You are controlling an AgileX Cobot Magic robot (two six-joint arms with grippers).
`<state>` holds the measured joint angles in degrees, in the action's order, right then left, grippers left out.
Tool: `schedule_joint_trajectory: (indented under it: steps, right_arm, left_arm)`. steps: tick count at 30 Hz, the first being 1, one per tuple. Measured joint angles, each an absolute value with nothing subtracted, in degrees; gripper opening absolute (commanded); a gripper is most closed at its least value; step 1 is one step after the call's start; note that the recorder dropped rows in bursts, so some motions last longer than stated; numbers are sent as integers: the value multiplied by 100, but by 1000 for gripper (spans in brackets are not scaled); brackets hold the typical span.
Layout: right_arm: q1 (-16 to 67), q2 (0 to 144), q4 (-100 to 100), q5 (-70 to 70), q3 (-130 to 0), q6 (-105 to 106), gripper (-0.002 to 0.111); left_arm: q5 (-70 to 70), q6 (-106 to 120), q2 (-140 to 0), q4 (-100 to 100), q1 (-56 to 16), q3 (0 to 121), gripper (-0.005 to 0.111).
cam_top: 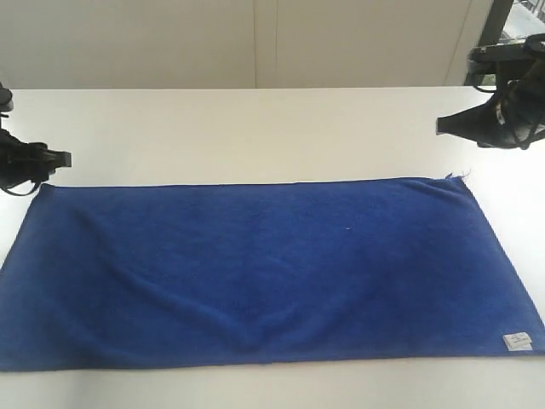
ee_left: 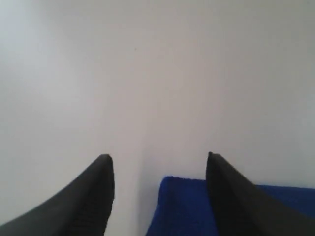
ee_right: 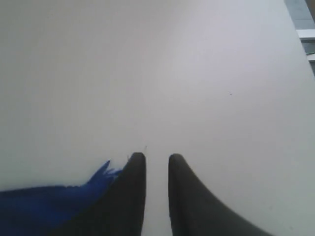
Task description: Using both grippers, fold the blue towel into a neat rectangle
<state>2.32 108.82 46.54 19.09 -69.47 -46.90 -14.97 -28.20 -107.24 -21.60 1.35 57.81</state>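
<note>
The blue towel lies spread flat on the white table, its long side running left to right and its white label at the near right corner. My left gripper sits just beyond the towel's far left corner. In the left wrist view this gripper is open wide, and the towel corner lies between the fingers, untouched. My right gripper hovers above the table beyond the far right corner. Its fingers are part open with only a small gap between them, empty, and the frayed corner lies beside them.
The white table stretches bare behind the towel to a pale wall. The table goes on in front of the towel. A dark frame stands at the far right behind the right arm.
</note>
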Motion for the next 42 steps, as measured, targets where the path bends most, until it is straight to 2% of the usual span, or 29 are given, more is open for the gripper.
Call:
schedule_joint_trajectory:
  steps: [3, 7, 11, 20, 42]
  right_arm:
    - [232, 10624, 3518, 2442, -7053, -3265, 0]
    - [165, 10553, 1487, 3120, -7407, -1081, 0]
    - [102, 10854, 368, 3286, -7692, -143, 0]
    - [98, 11778, 119, 2771, -7803, 55, 0]
    - [98, 12260, 776, 2130, -7817, -127, 0]
  left_arm:
    - [-1252, -2820, -10328, -2269, 135, 5781, 34]
    - [-708, -2820, -9900, -2341, 112, 5815, 1]
    - [-64, -2831, -9820, -2338, -70, 5826, 0]
    - [439, -2842, -9947, -2302, -576, 5815, 0]
    - [670, -2842, -10189, -2266, -599, 5815, 0]
